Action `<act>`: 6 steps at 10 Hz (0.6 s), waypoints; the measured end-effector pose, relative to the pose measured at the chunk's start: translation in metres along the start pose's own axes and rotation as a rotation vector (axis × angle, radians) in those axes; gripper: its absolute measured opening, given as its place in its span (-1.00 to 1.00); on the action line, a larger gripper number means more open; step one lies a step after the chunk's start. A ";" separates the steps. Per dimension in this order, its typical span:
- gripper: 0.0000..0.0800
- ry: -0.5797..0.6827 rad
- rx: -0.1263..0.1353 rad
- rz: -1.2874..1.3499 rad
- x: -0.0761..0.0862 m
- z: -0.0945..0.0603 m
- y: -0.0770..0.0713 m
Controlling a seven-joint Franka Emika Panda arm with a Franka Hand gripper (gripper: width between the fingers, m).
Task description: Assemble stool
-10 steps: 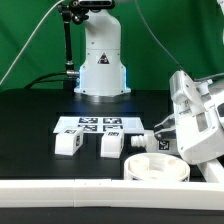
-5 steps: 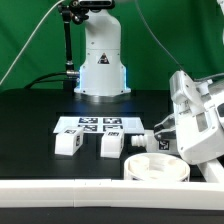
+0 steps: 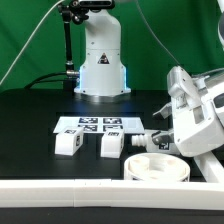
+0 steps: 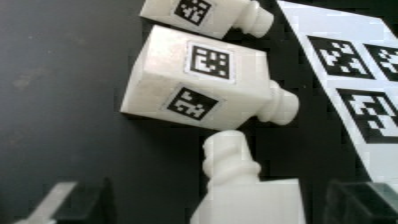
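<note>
A white robot arm (image 3: 195, 105) leans in from the exterior view's right over a black tabletop (image 3: 30, 120). The marker board (image 3: 88, 123) lies flat near the middle of the tabletop. Three short, blocky white stool legs sit in a row just beside the board's edge that faces the exterior camera. The first leg (image 3: 68, 141) is by the board's end toward the exterior view's left. The second leg (image 3: 110, 144) is by the board's other end. The third leg (image 3: 138, 141) lies just past that end, partly covered by the arm. The round seat disc (image 3: 155, 167) lies farther from the board than the legs, near the third leg. A long white rail (image 3: 60, 185) crosses the foreground, well apart from the board.

In the exterior view the arm's bulky wrist only partly hides the pincer (image 4: 217, 198). The wrist camera shows it spread wide, straddling the third leg. Its dark fingers (image 4: 68, 200) are blurred and cut off at the picture's edge. One finger stands clear of the leg. Whether the other touches it cannot be told. In this view the third leg's body is cropped. Its peg points at the second leg, but whether they touch is unclear. The second leg shows two crisp square tags, and the first leg is only partly in frame.
</note>
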State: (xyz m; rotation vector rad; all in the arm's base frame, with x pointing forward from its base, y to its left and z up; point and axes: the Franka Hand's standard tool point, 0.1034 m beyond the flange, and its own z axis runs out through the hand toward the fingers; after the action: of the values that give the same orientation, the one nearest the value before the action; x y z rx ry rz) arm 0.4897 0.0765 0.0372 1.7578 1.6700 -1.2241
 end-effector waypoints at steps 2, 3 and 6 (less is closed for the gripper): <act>0.57 -0.001 0.070 0.004 -0.001 0.001 0.000; 0.62 0.007 0.060 0.005 -0.001 -0.002 0.000; 0.62 0.019 0.049 0.010 -0.002 -0.004 -0.001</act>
State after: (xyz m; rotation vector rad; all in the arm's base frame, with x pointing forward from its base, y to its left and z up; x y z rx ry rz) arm 0.4904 0.0786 0.0414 1.8098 1.6530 -1.2585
